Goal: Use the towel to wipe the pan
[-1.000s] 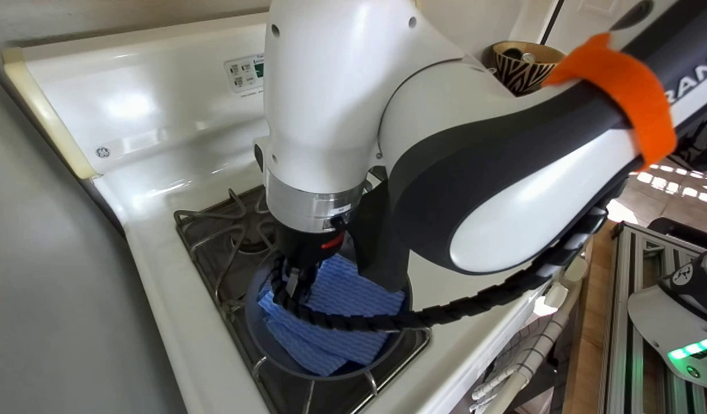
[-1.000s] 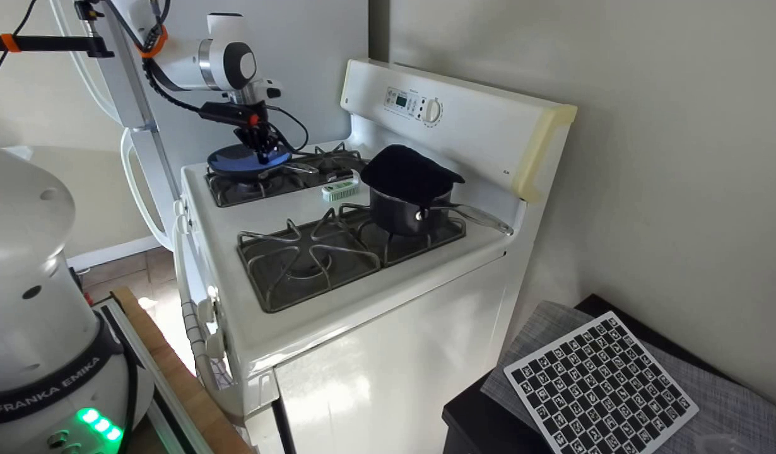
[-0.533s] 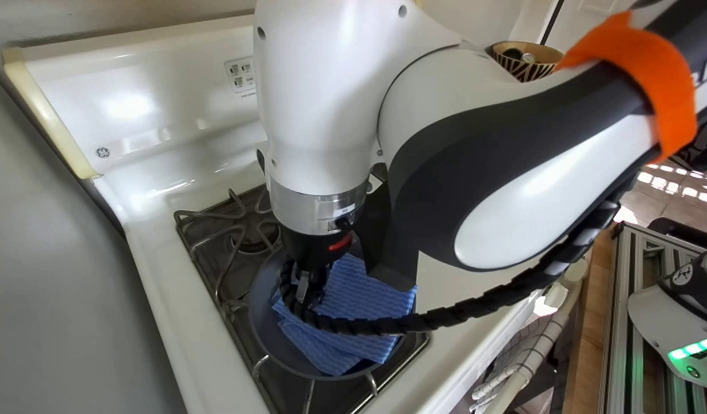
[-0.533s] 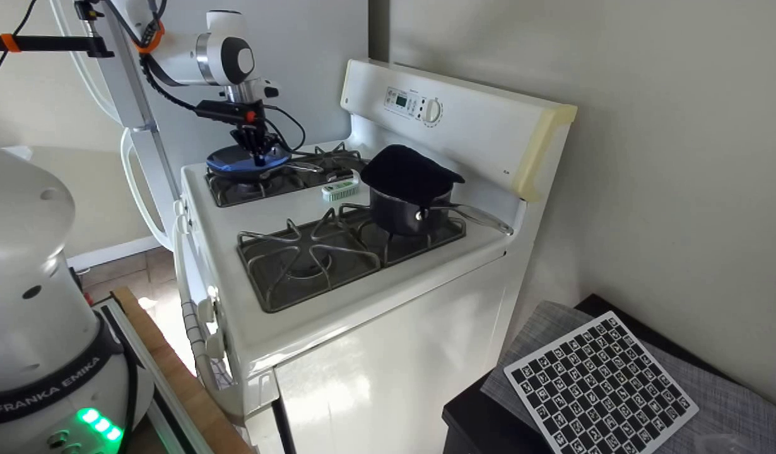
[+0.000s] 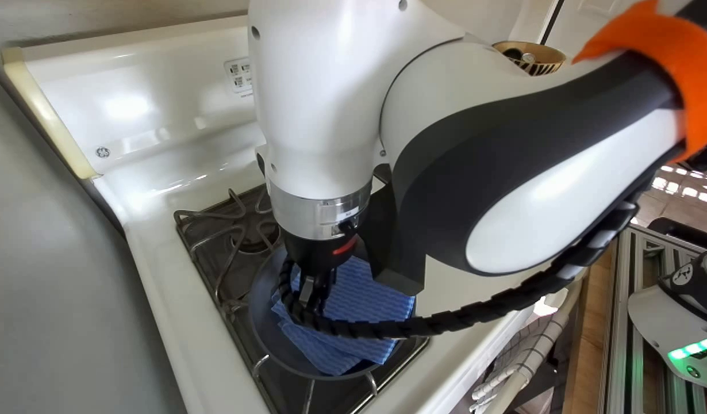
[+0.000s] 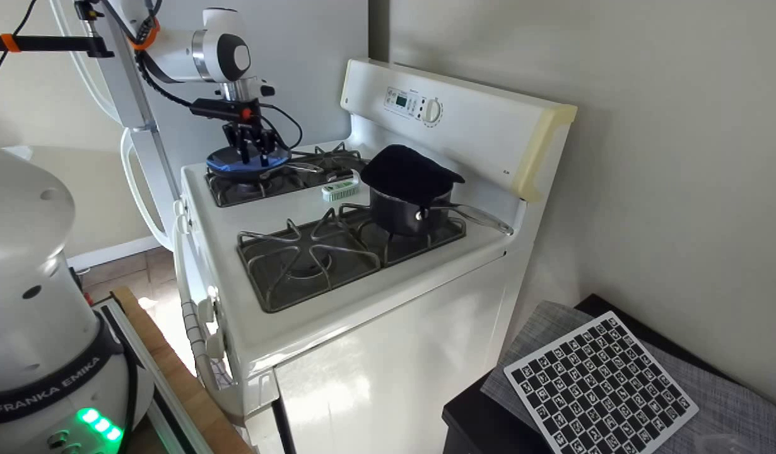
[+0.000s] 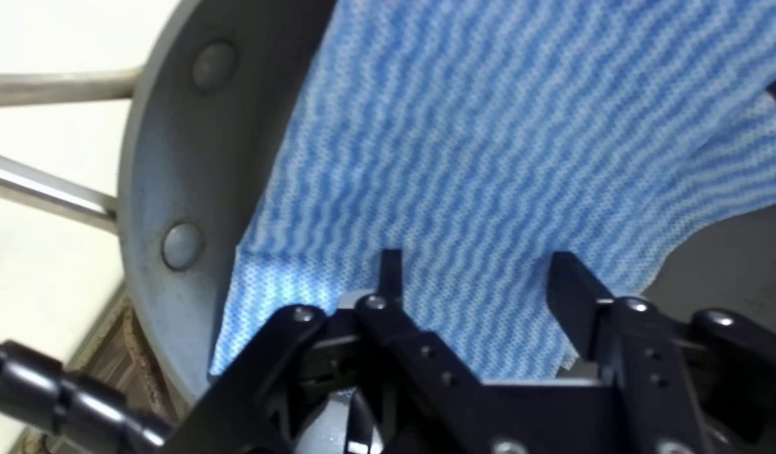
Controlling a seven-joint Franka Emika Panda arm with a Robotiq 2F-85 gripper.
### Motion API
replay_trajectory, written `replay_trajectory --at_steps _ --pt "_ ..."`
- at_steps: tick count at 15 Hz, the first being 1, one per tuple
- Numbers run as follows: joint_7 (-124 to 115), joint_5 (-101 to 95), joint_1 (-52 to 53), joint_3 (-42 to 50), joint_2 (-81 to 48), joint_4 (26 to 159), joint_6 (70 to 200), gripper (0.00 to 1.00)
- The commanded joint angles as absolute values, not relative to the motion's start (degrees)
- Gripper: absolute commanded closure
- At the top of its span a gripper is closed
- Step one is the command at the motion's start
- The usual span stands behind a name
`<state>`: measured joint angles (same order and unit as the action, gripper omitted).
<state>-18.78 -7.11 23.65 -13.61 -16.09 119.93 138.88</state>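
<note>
The blue striped towel (image 7: 489, 126) lies loosely folded inside the round, dark grey pan (image 7: 167, 151), covering much of its floor. In an exterior view the towel (image 5: 359, 293) reaches the pan's side towards the stove front, while bare pan (image 5: 264, 330) shows at the left. My gripper (image 7: 476, 260) points down over the cloth, its two fingers (image 7: 571, 284) well apart with nothing gripped between them. Whether the tips touch the towel, I cannot tell. The black hose and the arm hide part of the cloth in an exterior view.
The pan's handle (image 6: 305, 167) points towards the middle of the stove. A dark pot (image 6: 397, 211) with a black cloth (image 6: 407, 170) over it stands on a rear burner. Between them lies a small green-and-white item (image 6: 340, 190). The white back panel (image 6: 451, 113) rises behind.
The towel first slid a little towards the stove front in the pan, with the gripper shut. Since then the jaws have opened and the arm has moved slightly sideways.
</note>
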Motion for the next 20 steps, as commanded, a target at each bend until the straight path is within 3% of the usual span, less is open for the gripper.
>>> replay_trajectory --at_steps 1,2,3,13,14,16,20 --pt "-19.79 -8.61 23.92 -13.47 -14.96 120.1 134.57 0.08" --pt "-19.57 -8.51 23.79 -13.56 -15.12 120.04 134.1 0.01" --pt "-19.45 -8.33 23.68 -13.62 -15.3 119.98 134.06 0.0" --pt "-18.25 -7.55 22.85 -13.45 -17.41 120.41 135.75 0.01" --pt "-18.15 -7.57 22.78 -13.41 -17.46 120.43 135.75 0.26" --pt "-18.01 -7.61 22.73 -13.42 -17.44 120.42 135.84 0.29" --pt "-17.76 -7.67 22.54 -13.4 -17.1 120.42 135.8 0.64"
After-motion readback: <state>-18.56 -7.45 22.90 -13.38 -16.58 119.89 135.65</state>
